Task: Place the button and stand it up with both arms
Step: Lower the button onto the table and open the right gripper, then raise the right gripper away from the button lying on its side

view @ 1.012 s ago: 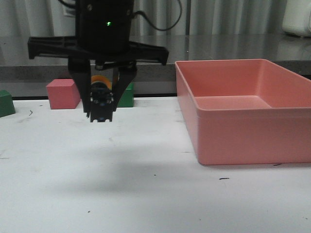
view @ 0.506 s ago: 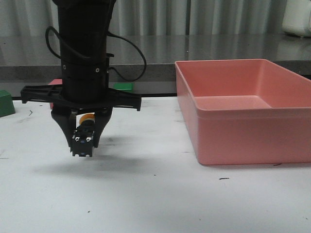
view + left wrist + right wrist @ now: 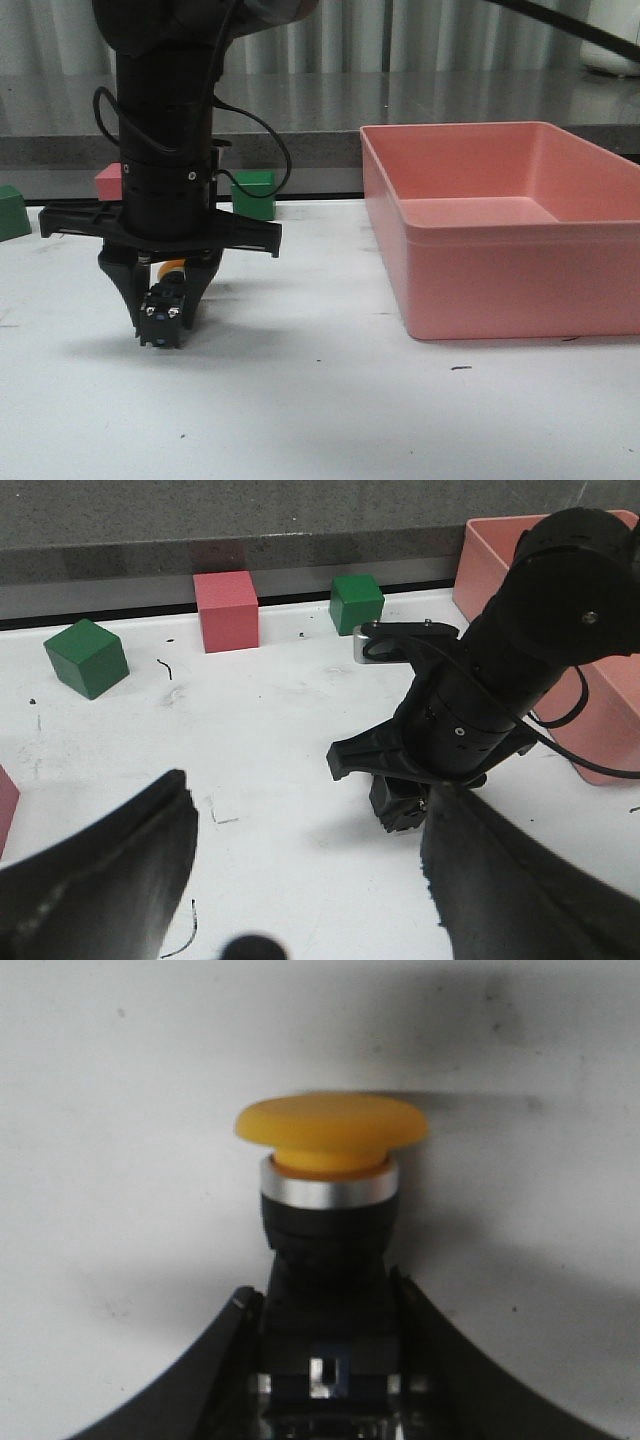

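Button (image 3: 165,300) sits clamped between the right jaws (image 3: 163,318), its base pinched, its long axis about level, the yellow cap pointing to the back (just above the bench (image 3: 320,400)). The left jaws (image 3: 300,880) hang open, near but apart. Against half a second ago, the right arm has sunk lower and edged slightly leftward
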Controlling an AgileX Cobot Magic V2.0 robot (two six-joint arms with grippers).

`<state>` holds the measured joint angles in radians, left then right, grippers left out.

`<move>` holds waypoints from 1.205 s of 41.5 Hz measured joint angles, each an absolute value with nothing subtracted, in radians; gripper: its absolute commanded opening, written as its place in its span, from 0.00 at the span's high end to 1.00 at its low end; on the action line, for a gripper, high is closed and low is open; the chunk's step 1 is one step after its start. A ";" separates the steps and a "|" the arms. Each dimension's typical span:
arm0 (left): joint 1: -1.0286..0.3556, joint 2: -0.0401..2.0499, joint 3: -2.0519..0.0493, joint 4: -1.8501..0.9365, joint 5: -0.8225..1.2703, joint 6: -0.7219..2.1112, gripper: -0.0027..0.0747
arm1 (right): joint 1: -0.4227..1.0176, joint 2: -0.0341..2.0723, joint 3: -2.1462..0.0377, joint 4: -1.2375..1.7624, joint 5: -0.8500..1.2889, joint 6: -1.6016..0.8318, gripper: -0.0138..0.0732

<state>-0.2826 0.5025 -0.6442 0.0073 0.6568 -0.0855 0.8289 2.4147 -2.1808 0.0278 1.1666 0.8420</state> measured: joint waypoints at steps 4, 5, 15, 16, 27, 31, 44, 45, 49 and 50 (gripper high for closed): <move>-0.283 0.502 -0.644 0.007 0.657 -0.086 0.35 | 0.829 2.415 -2.181 0.028 1.175 0.842 0.61; -0.283 0.502 -0.644 0.007 0.657 -0.086 0.35 | 0.829 2.415 -2.181 0.028 1.176 0.842 0.61; -0.283 0.502 -0.644 0.007 0.658 -0.086 0.35 | 0.829 2.415 -2.181 0.028 1.183 0.842 0.44; -0.283 0.502 -0.644 0.007 0.658 -0.086 0.35 | 0.829 2.415 -2.181 0.028 1.185 0.842 0.41; -0.283 0.502 -0.644 0.007 0.664 -0.086 0.35 | 0.829 2.415 -2.182 0.028 1.196 0.842 0.30; -0.283 0.502 -0.644 0.007 0.664 -0.086 0.35 | 0.829 2.415 -2.191 0.028 1.201 0.842 0.30; -0.283 0.502 -0.644 0.007 0.666 -0.085 0.35 | 0.829 2.386 -2.275 -0.014 1.225 0.818 0.30; -0.283 0.502 -0.644 0.007 0.666 -0.085 0.35 | 0.829 2.377 -2.279 -0.023 1.227 0.807 0.30; -0.283 0.502 -0.644 0.007 0.666 -0.085 0.35 | 0.829 2.336 -2.283 -0.035 1.232 0.734 0.30; -0.283 0.502 -0.644 0.007 0.666 -0.085 0.35 | 0.829 2.325 -2.285 -0.037 1.232 0.717 0.30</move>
